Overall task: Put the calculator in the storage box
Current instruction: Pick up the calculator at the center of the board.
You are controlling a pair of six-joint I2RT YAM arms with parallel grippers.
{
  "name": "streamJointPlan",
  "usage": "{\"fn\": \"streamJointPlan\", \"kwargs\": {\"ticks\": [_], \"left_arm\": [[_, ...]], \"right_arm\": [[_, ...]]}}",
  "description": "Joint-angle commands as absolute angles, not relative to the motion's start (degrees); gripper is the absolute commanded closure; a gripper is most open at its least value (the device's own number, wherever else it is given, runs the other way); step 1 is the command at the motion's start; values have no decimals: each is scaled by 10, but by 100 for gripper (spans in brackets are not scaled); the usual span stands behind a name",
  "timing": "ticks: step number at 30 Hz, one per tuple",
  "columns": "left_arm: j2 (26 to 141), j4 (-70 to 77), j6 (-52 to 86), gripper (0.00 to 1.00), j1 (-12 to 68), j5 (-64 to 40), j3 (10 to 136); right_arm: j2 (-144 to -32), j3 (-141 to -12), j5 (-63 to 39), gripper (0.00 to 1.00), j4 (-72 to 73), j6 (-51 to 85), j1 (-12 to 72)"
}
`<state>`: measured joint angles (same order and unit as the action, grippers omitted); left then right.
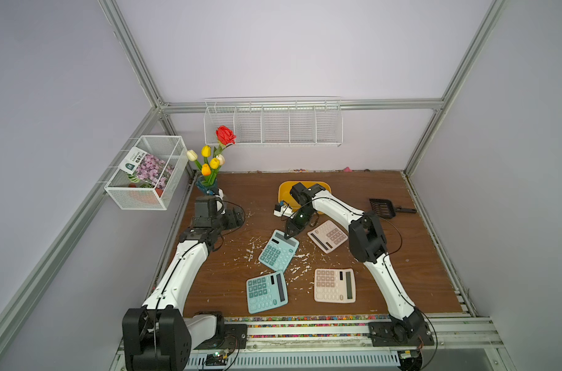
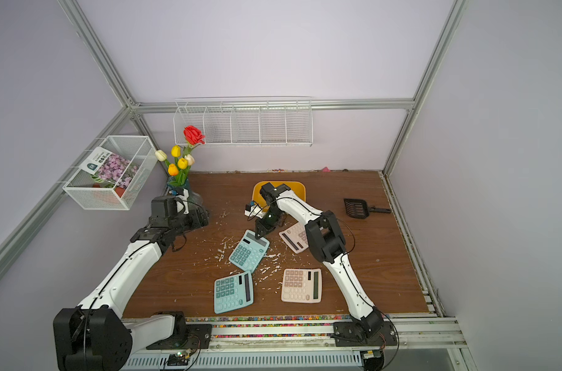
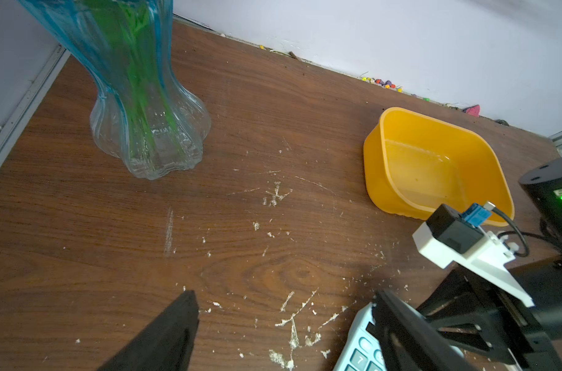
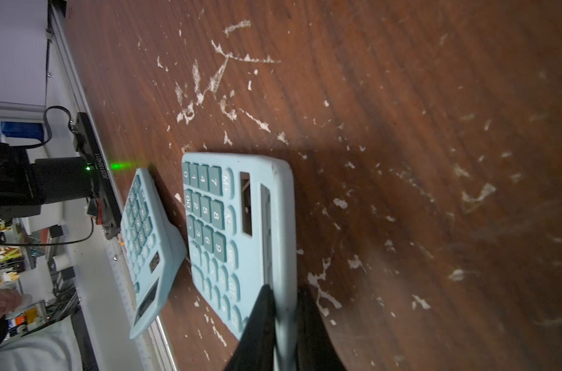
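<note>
The right gripper (image 4: 284, 289) is clamped across the display-end edge of the light-blue plastic calculator with teal keys (image 1: 278, 252). The calculator lies at the centre of both top views on the brown wood-grain table (image 1: 417, 257). The shallow yellow plastic storage box (image 1: 284, 192) sits just above it in the frame, partly behind the arm. The left gripper (image 3: 285, 294) stands wide open and empty at the left. The calculator looks light, rigid and smooth. Pinched at one thin rim, it may droop or slip, so a deeper bite seems wise.
</note>
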<state>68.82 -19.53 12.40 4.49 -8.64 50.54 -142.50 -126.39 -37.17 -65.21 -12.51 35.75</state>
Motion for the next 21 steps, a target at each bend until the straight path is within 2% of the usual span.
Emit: {"fn": "streamJointPlan", "kwargs": {"ticks": [1,6,16,21], "left_arm": [[684,-188,127,11,41,-85,501],[683,-189,127,11,41,-84,500],[681,-189,127,11,41,-84,500],[679,-187,128,11,41,-84,498]], "right_arm": [[-1394,-1254,-392,92,-677,-107,352],[-1368,-1241,-420,100,-708,-93,341],[-1208,-1111,-500,100,-691,-58,285],[-1135,-1060,-534,100,-590,39,226]]}}
